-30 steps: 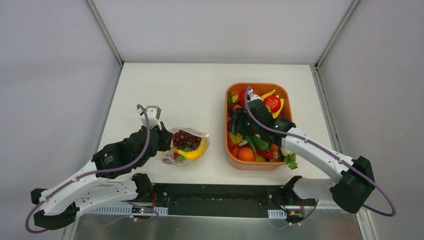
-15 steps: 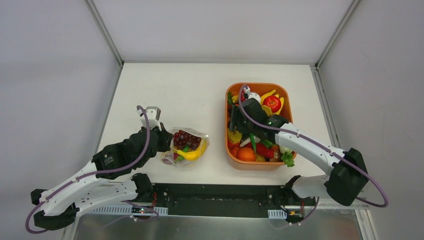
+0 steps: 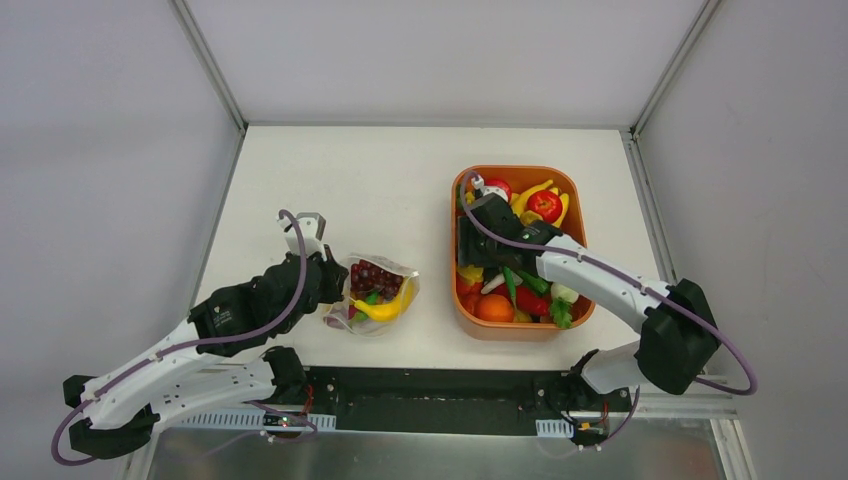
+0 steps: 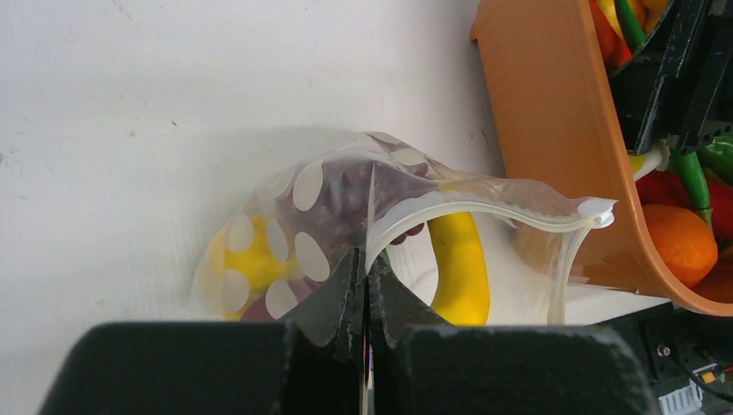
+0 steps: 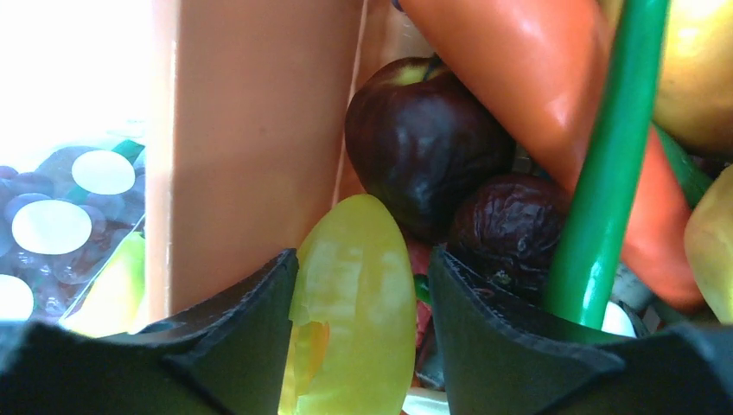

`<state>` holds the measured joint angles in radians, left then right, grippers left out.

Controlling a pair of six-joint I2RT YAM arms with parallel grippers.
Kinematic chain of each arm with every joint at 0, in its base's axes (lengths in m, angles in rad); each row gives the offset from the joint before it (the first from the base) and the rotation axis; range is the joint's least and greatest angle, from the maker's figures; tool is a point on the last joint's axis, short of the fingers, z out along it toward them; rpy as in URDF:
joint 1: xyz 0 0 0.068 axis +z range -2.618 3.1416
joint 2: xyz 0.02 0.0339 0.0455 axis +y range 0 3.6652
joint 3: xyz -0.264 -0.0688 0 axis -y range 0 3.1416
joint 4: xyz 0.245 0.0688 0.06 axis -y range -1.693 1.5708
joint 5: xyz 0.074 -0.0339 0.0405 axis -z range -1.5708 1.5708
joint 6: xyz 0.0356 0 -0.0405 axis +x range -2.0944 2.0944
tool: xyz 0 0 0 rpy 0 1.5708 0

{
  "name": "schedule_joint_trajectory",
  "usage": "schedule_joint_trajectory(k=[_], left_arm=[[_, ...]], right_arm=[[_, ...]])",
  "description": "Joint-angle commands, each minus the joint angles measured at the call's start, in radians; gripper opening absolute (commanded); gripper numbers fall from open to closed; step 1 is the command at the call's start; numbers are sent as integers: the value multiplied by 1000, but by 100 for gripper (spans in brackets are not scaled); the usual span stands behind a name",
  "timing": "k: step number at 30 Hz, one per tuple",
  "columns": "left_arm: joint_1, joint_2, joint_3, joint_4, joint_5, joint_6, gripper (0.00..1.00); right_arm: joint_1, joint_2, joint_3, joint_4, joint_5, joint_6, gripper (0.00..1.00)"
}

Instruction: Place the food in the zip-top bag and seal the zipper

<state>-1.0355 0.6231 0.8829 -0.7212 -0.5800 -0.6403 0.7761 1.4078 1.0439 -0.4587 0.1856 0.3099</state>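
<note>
The left gripper point(image 4: 367, 264) is pinched tight on the open edge of the dotted bag point(image 4: 285, 207), beside the zipper point(image 4: 484, 197). Grapes point(image 3: 372, 275) and a banana point(image 4: 458, 268) lie inside the bag. In the orange tray point(image 3: 455, 290) just right of it, the right gripper point(image 5: 363, 268) straddles a yellow-green piece point(image 5: 354, 337); I cannot tell whether it grips it.

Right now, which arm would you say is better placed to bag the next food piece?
Right: the right hand brackets a yellow-green piece in the orange tray; the left hand pinches the zip-top bag.
</note>
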Motion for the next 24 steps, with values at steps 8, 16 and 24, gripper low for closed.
schedule_joint_trajectory(k=[8,16,24], left_arm=[[-11,4,5,12,-3,7,1],[-11,-1,2,12,-1,7,1],[-12,8,7,14,6,14,2]], right_arm=[[-10,-77,-12,-35,28,1,36],[-11,-308,-109,149,-33,9,34],[-11,-496,-166,356,-250,33,33]])
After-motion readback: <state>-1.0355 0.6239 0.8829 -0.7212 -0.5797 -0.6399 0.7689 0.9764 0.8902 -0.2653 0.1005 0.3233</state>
